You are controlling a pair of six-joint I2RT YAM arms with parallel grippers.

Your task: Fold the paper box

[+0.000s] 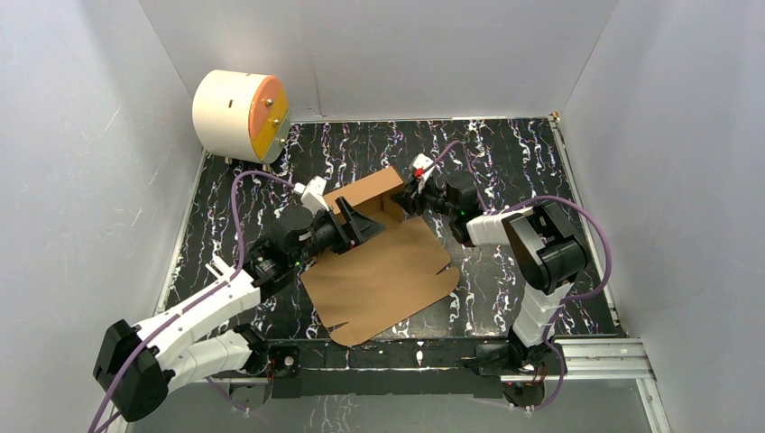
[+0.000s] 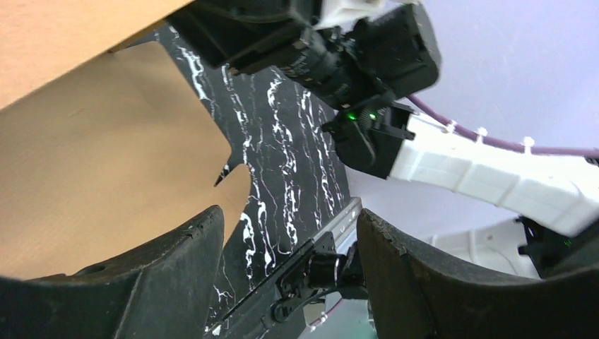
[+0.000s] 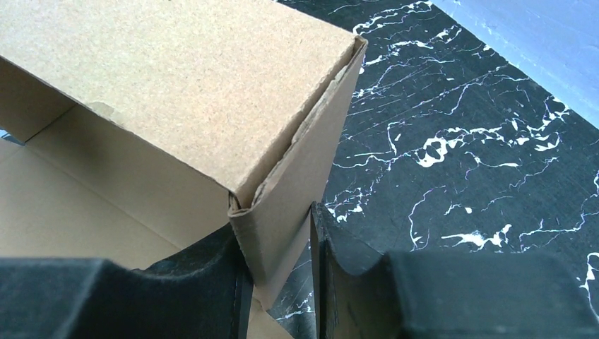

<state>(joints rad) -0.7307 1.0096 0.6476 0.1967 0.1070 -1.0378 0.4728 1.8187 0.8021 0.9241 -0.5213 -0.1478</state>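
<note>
Paper box (image 1: 383, 271): plain brown corrugated cardboard, partly folded. The large flat panel is lying in the middle of the scene, with its near edge showing slits and rounded tabs. The far end is standing up as a shallow rectangular section, with one panel folding over its raised walls. At the right corner, the layers are gaping slightly and not sitting flush.
</note>
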